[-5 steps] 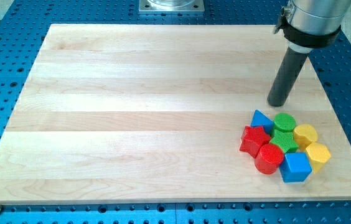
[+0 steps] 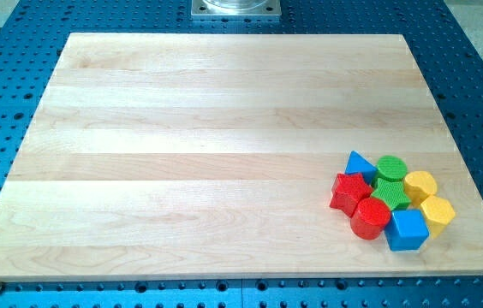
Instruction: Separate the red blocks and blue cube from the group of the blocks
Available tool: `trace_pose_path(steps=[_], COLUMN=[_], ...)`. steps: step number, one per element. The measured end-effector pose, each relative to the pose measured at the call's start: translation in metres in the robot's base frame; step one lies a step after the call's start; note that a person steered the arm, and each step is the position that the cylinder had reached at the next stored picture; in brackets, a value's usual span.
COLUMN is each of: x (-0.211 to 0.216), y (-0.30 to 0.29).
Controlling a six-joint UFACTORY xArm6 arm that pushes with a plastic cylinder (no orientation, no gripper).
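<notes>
Eight small blocks sit packed together on the pale wooden board (image 2: 224, 128), near its right bottom corner. From left to right: red star block (image 2: 349, 192), red cylinder (image 2: 370, 218), blue triangular block (image 2: 360, 164), green cylinder (image 2: 390, 168), green star block (image 2: 390, 193), blue cube (image 2: 407, 229), yellow heart block, yellow hexagonal block (image 2: 437, 212). My tip is just visible at the picture's right edge, to the right of the blocks.

Eight blocks, one wooden board (image 2: 224, 128).
Two red (image 2: 350, 192) (image 2: 370, 217), two blue (image 2: 359, 164) (image 2: 407, 229), two green (image 2: 390, 168) (image 2: 390, 193), two yellow (image 2: 420, 185) (image 2: 438, 211).

Blocks (image 2: 391, 201) clustered at board's (image 2: 181, 128) lower right
</notes>
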State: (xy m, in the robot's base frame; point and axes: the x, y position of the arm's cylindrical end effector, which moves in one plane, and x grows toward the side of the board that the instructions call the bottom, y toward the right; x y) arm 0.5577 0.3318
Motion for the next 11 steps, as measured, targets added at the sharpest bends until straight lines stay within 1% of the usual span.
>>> trace_pose_path(steps=[1,3,5,6,7,8,9,10,11], x=[0.028,0.049,-0.002,-0.010,-0.026,-0.049,-0.091,-0.125,-0.116], y=[-0.039,-0.141,-0.187,-0.242,-0.246,-0.204,-0.202,-0.212,-0.149])
